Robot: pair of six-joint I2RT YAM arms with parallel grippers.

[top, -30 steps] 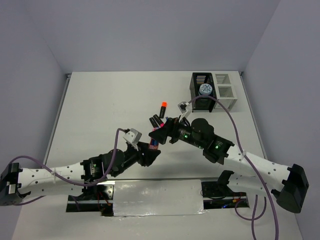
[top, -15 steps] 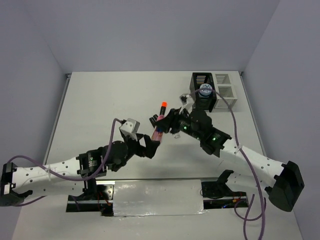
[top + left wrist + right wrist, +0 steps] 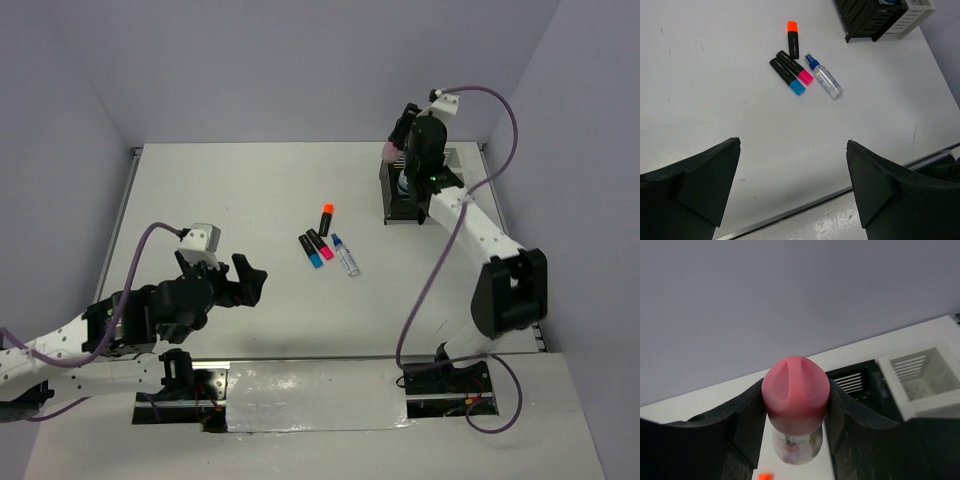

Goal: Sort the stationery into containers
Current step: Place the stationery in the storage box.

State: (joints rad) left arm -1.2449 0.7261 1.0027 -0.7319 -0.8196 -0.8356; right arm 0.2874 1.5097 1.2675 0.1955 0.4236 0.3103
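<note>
Right end effector (image 3: 796, 416) grips pink-capped tube (image 3: 796, 387) near black box (image 3: 402, 196).

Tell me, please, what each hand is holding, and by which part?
The right hand grips the pink-capped clear tube at its cap end; the left hand is open, holding nothing.

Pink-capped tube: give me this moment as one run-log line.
right gripper: shut on pink-capped tube, at black box | left gripper: open, empty | unsorted: three markers, blue-capped spray bottle
</note>
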